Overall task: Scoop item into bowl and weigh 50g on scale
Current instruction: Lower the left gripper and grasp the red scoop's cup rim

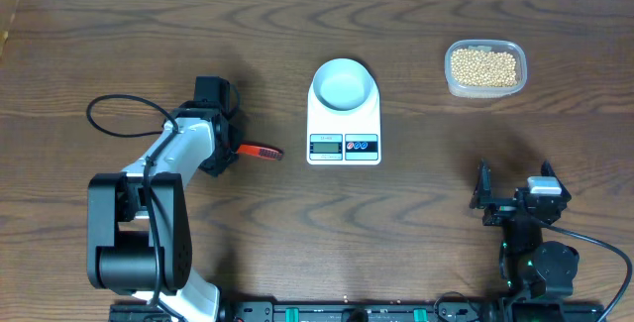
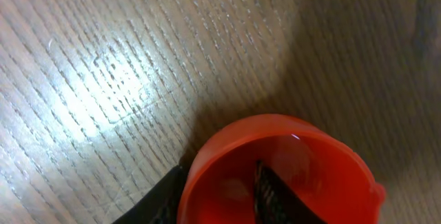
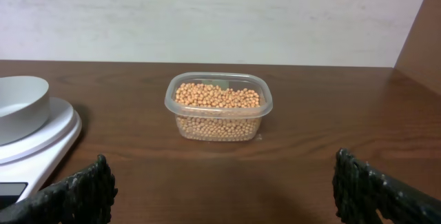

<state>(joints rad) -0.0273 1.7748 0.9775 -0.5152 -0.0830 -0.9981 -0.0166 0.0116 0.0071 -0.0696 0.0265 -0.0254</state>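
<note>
Left tool (image 1: 224,150) straddles the cup wall of the red scoop (image 2: 275,162) (clamped or not, I cannot tell), so seat the grip squarely before carrying it to the beans (image 1: 483,65) in the tub (image 3: 167,102) beyond the bowl (image 1: 344,84) on the scale (image 1: 344,124), right tool (image 3: 227,189) gapes empty

Overhead top-down, R wrist low, sharing scale (image 1: 344,124) (L wrist close-up).

I record the scale (image 1: 344,124) as flat, white and rectangular. It lies square at the middle of the surface (image 1: 198,25), with its grey display and two round buttons on the near edge. The bowl (image 1: 343,86) is small, round and pale; it stands upright and empty on the scale's far half. The beans (image 1: 484,65) are tan-yellow, round and loose. They fill a clear tub (image 3: 218,116) well apart, at the far right.
</note>
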